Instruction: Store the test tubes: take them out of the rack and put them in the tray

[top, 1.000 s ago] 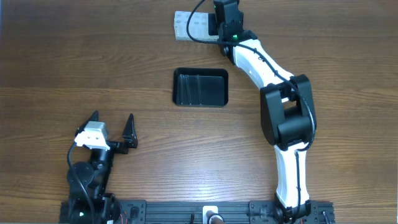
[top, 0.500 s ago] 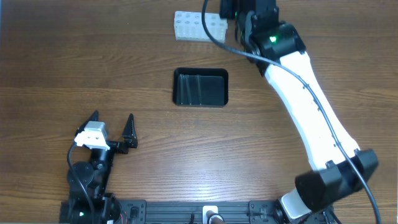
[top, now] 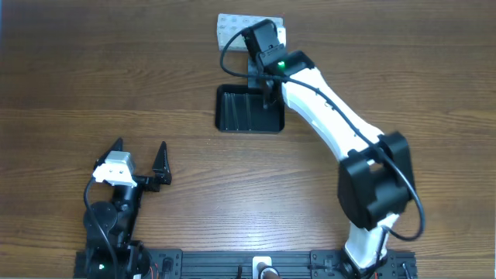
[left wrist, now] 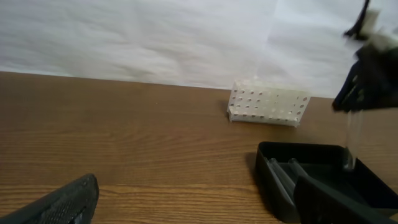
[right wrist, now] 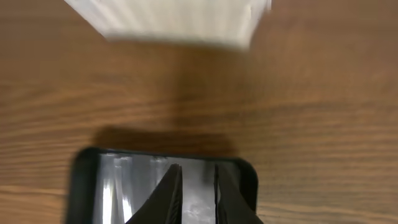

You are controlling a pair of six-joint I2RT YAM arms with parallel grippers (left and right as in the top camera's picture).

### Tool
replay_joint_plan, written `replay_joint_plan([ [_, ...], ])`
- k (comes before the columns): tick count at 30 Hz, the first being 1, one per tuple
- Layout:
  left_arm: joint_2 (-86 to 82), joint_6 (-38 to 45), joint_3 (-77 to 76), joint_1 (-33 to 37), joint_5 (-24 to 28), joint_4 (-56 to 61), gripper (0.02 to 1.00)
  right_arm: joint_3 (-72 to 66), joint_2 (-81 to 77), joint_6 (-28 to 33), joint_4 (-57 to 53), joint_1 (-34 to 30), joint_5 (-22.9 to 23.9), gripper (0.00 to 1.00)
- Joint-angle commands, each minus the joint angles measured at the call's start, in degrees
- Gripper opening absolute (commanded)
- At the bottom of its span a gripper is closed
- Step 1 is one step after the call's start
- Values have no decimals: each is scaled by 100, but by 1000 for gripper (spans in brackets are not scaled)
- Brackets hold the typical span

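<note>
A test tube [left wrist: 352, 140] is held upright in the right pincer [right wrist: 196, 171], which is nearly closed on it, directly above the tray [top: 218, 108]. The left pincer [top: 140, 153] is spread wide, empty, well apart.

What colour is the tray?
The tray is black. The top view shows it best.

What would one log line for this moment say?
right gripper: shut on tube, over tray | left gripper: open, near its base | rack: beyond tray
</note>
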State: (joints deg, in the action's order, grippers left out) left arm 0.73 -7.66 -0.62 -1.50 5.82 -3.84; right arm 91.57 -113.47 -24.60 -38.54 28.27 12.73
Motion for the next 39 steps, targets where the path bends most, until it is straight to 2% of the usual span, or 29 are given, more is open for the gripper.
replay_joint_plan([
  [1,-35,85,28,22,55,-9,1000,-9,-358,-313,0,-7,17,75],
  [5,-35,83,28,22,55,-9,1000,-17,-485,-566,-225,2,15,82],
  [13,-35,85,28,22,55,-9,1000,-31,-796,-584,-249,55,-173,117],
  [17,-35,85,28,22,57,-9,1000,-31,-881,-581,-236,55,-280,167],
  [23,-35,85,28,24,55,-9,1000,-7,-686,-455,-151,55,-254,408],
  [25,-35,85,28,22,57,-9,1000,-7,-461,-289,-149,48,-238,443],
  [28,-35,85,28,24,55,-9,1000,-26,341,190,-4,-140,-81,610],
  [31,-35,85,28,22,55,-9,1000,-433,1453,1043,876,-632,-85,803],
  [33,-35,83,28,22,55,-9,1000,-804,1971,1327,1462,-933,-85,879],
  [35,-35,85,28,22,55,-9,1000,-1362,2616,1652,2179,-1370,-87,908],
  [36,-35,85,28,24,55,-9,1000,-1812,3075,1849,2603,-1685,-87,980],
  [39,-35,83,28,24,55,-9,1000,-3012,4284,2371,3119,-2221,-57,993],
])
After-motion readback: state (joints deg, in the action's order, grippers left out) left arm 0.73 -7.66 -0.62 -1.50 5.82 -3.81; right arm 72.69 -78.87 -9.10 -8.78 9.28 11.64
